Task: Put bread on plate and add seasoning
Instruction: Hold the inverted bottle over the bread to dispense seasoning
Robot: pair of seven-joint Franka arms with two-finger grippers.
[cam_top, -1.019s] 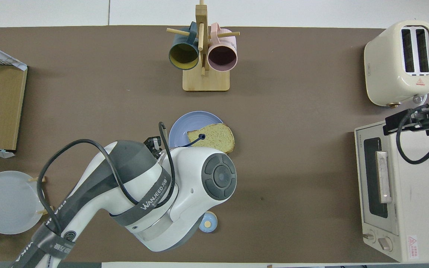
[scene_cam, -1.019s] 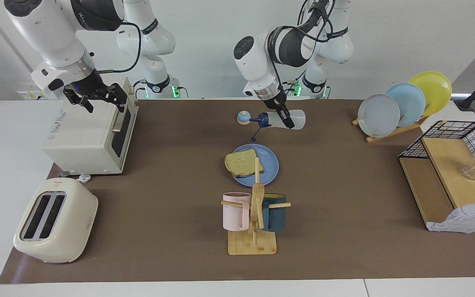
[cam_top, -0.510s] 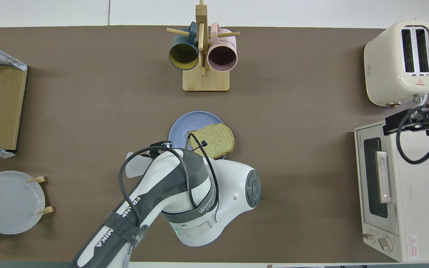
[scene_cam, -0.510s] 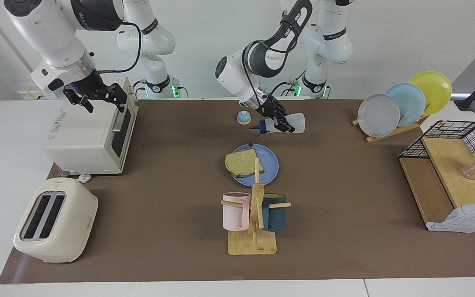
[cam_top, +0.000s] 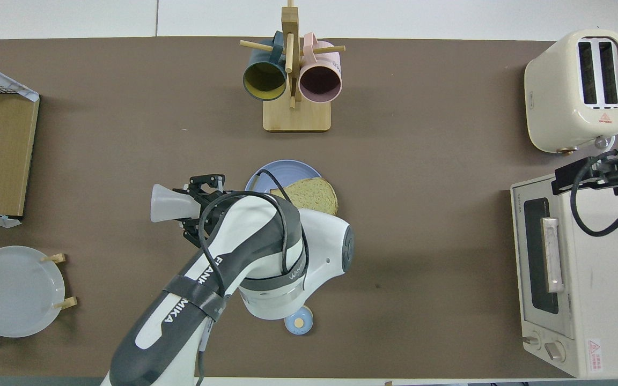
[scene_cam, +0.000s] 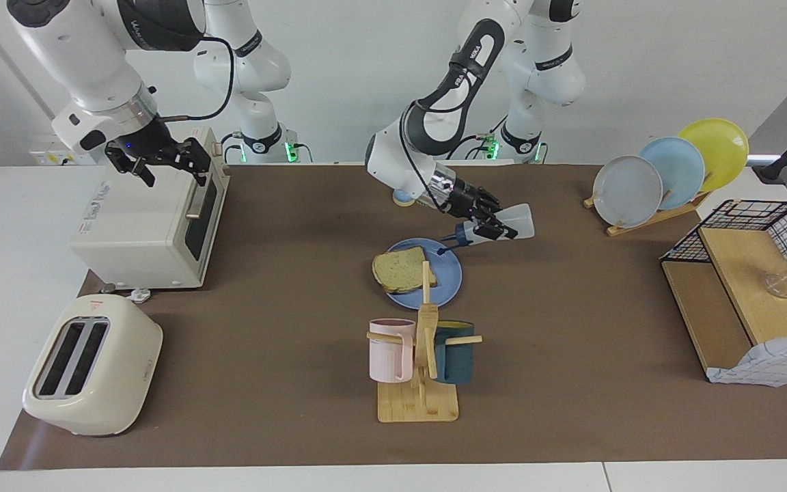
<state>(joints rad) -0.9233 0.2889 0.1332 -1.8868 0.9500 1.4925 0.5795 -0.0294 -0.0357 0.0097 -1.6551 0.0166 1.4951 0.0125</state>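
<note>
The bread (scene_cam: 400, 268) (cam_top: 309, 194) lies on the blue plate (scene_cam: 447, 279) (cam_top: 264, 178) at mid-table, overhanging its rim toward the right arm's end. My left gripper (scene_cam: 488, 223) (cam_top: 199, 208) is shut on the seasoning (scene_cam: 506, 222) (cam_top: 167, 202), a translucent bottle held on its side in the air. Its navy cap (scene_cam: 462, 234) tilts down over the plate's rim on the left arm's side, with the loop dangling. In the overhead view the arm hides the cap. My right gripper (scene_cam: 175, 174) (cam_top: 590, 174) waits open above the toaster oven.
A cream toaster oven (scene_cam: 141, 219) and a toaster (scene_cam: 89, 365) stand at the right arm's end. A mug rack (scene_cam: 421, 355) stands farther out than the plate. A blue bell (cam_top: 298, 323) sits nearer the robots. Upright plates (scene_cam: 667, 171) and a wire shelf (scene_cam: 749, 294) fill the left arm's end.
My left arm swung its wrist and carried the bottle from beside the bell out and down to the plate's rim, cap now tilted downward. The right arm has not moved.
</note>
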